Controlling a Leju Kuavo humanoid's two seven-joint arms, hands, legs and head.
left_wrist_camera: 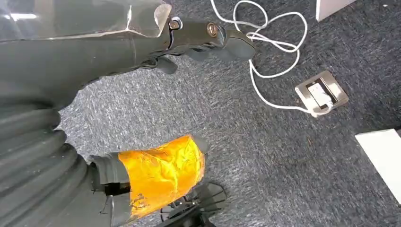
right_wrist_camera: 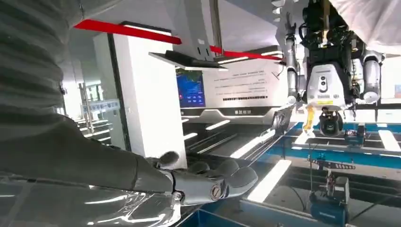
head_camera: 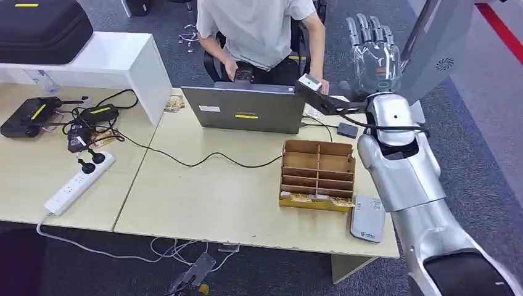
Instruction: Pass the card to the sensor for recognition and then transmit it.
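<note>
My right hand (head_camera: 373,52) is raised high beyond the table's back right corner, with its fingers straight and pointing up. In the right wrist view the right hand (right_wrist_camera: 198,184) has its fingers stretched out flat and holds nothing. A flat grey reader (head_camera: 368,217) lies on the table (head_camera: 203,203) near its front right corner. Beside it stands a brown cardboard sorting box (head_camera: 317,166) with yellowish flat pieces (head_camera: 308,200) in its front row. My left hand (left_wrist_camera: 142,52) hangs over the carpet, fingers apart and empty, its thumb (left_wrist_camera: 161,175) wrapped in orange tape.
A person in a light shirt (head_camera: 256,28) sits behind a grey laptop (head_camera: 243,110), one hand near my right wrist. A small black device (head_camera: 346,129) and cables lie behind the box. A white power strip (head_camera: 79,183), chargers and a white shelf (head_camera: 117,58) are at the left.
</note>
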